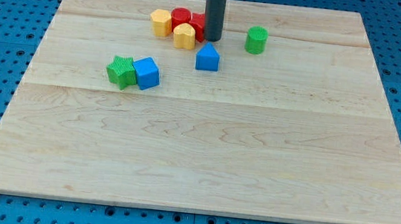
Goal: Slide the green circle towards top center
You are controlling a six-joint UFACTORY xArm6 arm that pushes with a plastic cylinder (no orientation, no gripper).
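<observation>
Nearest the view's bottom, the wooden board (202, 172) lies bare, with nothing on its lower half, so none of the work is down here. Farther up, on the view's left, a green star (121, 71) and a blue cube (146, 73) sit touching side by side, well apart from the green circle and, I judge, no part of this job. Beyond them, near the middle, a blue house-shaped block (207, 57) stands alone just below my tip (212, 39).

My tip has no jaws to open or close; it is a plain dark rod standing on the board and grasping nothing. It rests against the right side of a tight cluster: a yellow block (161, 22), a second yellow block (184, 35), a red block (180, 17) and another red block (197, 25), partly hidden behind the rod.

Off to the view's right of my tip, with a clear gap between, stands the green circle (256, 39), upright and touching nothing. It is already in the top band but right of centre. Pushing it towards top centre calls for my tip to come round to its right side; from where it is now, on the left, a push would drive the circle away from centre. The cluster crowds the centre, so a long push risks a collision.
</observation>
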